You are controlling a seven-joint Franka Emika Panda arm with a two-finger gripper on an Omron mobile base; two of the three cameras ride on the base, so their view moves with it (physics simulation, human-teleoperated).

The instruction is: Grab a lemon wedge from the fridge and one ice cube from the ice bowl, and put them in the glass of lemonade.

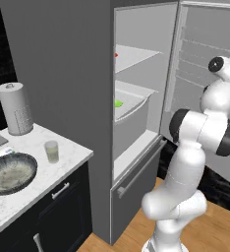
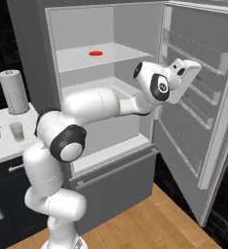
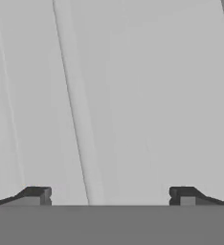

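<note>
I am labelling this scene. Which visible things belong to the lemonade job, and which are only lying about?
Job: fridge, lemon wedge, ice bowl, glass, open end effector.
Lying about: paper-towel roll, red disc.

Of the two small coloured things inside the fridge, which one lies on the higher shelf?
The flat red disc lies on the upper white shelf. The lemon wedge, yellow-green, sits lower, in the compartment under that shelf, so the disc is the higher one.
</note>
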